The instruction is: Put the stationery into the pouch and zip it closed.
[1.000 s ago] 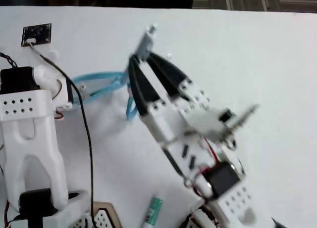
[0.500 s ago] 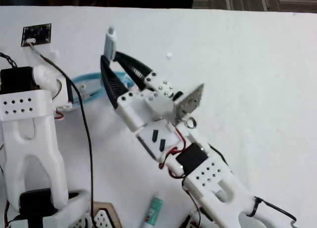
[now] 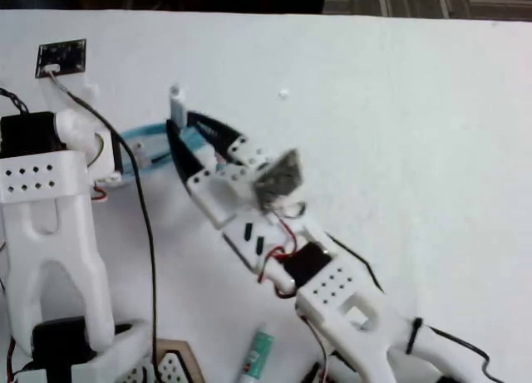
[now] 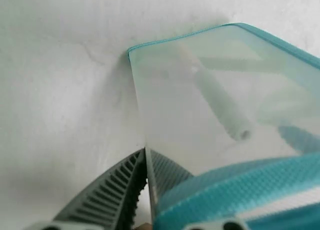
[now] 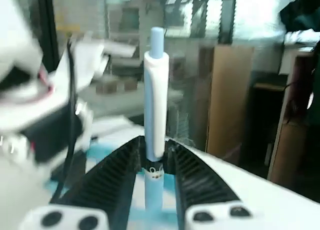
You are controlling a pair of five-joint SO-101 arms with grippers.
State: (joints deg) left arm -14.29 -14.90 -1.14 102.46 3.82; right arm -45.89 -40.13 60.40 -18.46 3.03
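Obs: pen (image 5: 154, 90) clenched in right tool (image 5: 152, 157), barrel jutting past the tips, over pouch (image 4: 180, 115) on surface (image 3: 399, 109). The left tool (image 4: 146, 157) pinches the pouch edge. Judged: pen light, stiff, slick; grip mid-barrel. Pouch thin, floppy; hold by zipper hem.

so the pouch (image 3: 154, 142) lies on the left part of the surface (image 3: 399, 109) with a pen (image 4: 220, 103) inside, left claw (image 4: 146, 157) pinching its edge, right claw (image 3: 187, 134) just above it gripping a second pen (image 3: 176, 107) upright, marker (image 3: 258, 355) well apart near the front edge
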